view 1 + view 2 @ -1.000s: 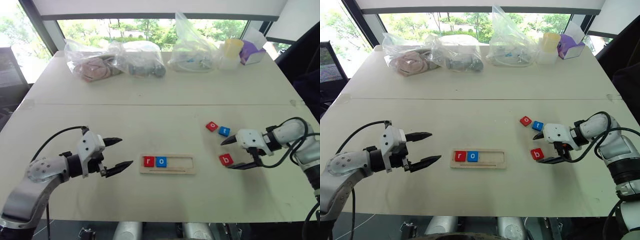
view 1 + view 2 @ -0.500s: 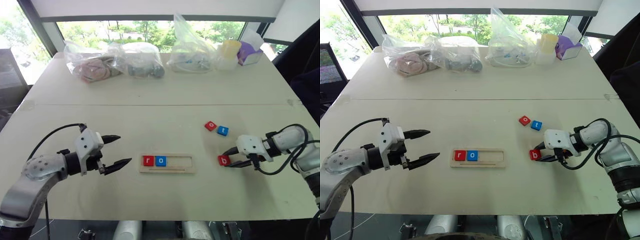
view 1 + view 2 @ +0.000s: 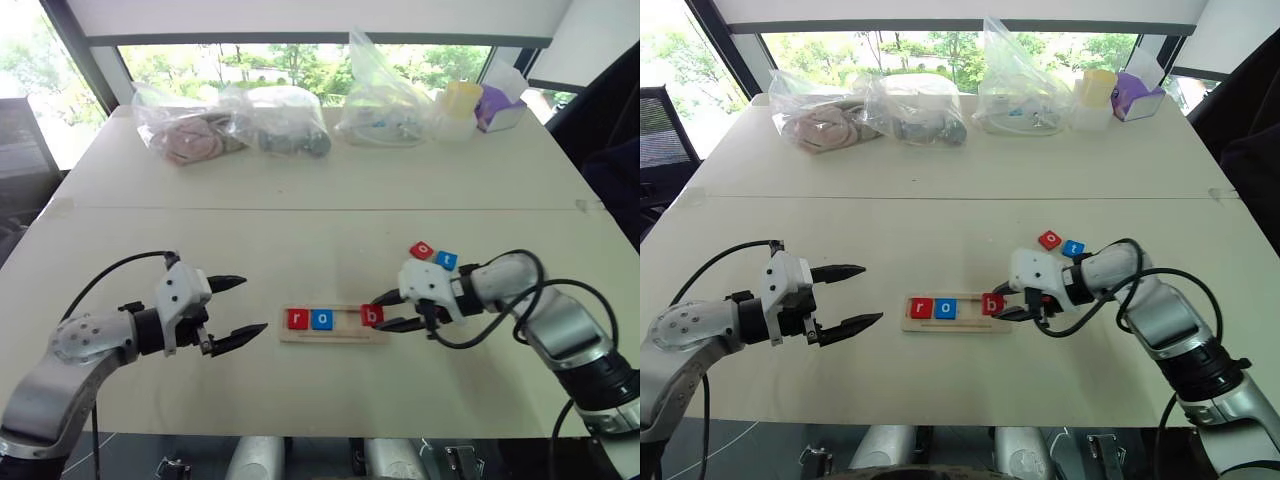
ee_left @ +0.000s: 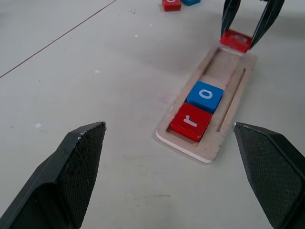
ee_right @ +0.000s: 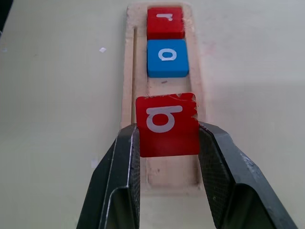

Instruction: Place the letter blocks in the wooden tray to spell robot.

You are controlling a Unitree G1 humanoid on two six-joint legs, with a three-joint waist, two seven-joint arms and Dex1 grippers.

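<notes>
Leftmost, the left gripper hovers over bare table with its 2 black fingers spread wide and nothing between them, pointing toward the wooden tray from just beside its left end. It plays no part in this step, and it seems best left parked there, clear of the frame.

Next comes the tray itself, lying lengthwise across the table. Its slot already holds the red r block at the left end and the blue o block touching it on the right, so 2 of 5 letters look placed and the rest of the slot is bare wood.

Then the right gripper, clamped on the red b block, holds it above the slot's right half, apart from the o. The block sits a little tilted between the fingers. To seat it well, my judgement is that the b should be levelled, brought over the space next to the o, lowered squarely between the slot walls, and only then let go, since a tilted edge could catch on the rim.

Farther right, the other red o block and the blue t block wait side by side on the table.
</notes>
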